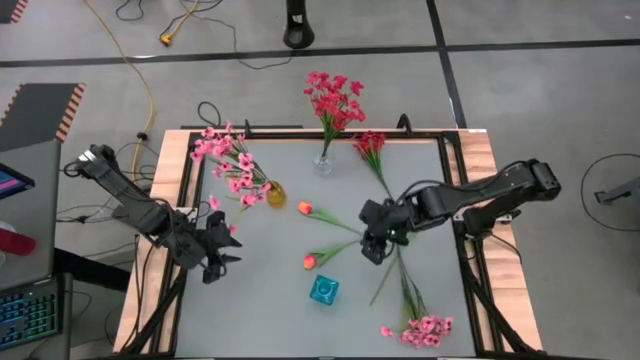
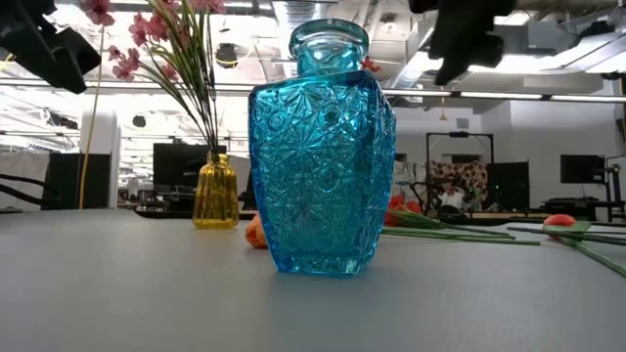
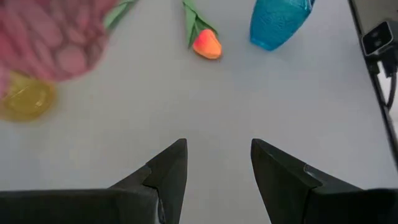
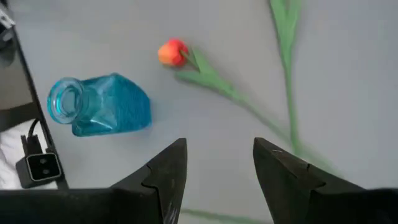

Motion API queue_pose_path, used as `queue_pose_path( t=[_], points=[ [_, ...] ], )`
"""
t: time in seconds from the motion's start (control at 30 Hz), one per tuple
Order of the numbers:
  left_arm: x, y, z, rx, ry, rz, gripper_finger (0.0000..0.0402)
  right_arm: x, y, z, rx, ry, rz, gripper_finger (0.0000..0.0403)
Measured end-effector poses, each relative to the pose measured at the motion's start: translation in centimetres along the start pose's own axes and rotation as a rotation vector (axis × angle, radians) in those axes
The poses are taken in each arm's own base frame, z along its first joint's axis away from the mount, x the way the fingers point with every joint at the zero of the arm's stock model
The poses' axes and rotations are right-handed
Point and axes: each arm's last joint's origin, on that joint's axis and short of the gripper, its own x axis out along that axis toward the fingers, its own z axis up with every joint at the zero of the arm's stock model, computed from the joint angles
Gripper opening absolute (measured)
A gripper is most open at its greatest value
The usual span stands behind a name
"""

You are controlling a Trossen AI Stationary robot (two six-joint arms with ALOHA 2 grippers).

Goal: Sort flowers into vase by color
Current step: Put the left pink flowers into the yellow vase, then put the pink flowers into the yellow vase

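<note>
The right gripper (image 1: 373,250) hangs released over the table's middle, above green stems. 2 tulips (image 1: 310,261) lie at its 9 o'clock, the blue vase (image 1: 323,290) at 7. Pink sprays (image 1: 231,165) fill the yellow vase (image 1: 275,193); red ones (image 1: 334,100) the clear vase (image 1: 323,162). The left gripper (image 1: 222,252) waits released at the table's 9 o'clock.
</note>
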Motion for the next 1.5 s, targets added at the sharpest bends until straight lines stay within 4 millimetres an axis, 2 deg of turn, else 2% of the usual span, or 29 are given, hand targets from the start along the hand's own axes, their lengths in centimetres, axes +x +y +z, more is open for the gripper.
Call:
queue_pose_path(
  t=[0.33, 0.6, 0.93, 1.37, 1.5],
  points=[
    [2.9, -2.3, 0.2, 0.106, -0.013, 0.012, 0.0165, 2.7, 1.5, -5.1, 0.231, 0.257, -0.256, 0.0211],
    [4.2, -3.2, 0.3, 0.131, -0.020, 0.008, 0.0165, 5.7, 2.7, -8.3, 0.254, 0.452, -0.382, 0.0211],
    [4.5, -3.4, 0.3, 0.126, -0.026, 0.005, 0.0165, 8.5, 3.0, -10.2, 0.223, 0.559, -0.480, 0.0211],
    [4.5, -3.4, 0.3, 0.124, -0.025, 0.006, 0.0165, 9.3, 3.1, -12.3, 0.221, 0.588, -0.525, 0.0211],
    [4.5, -3.4, 0.3, 0.128, -0.026, 0.006, 0.0165, 10.1, 2.9, -13.2, 0.217, 0.589, -0.482, 0.0211]
  ],
)
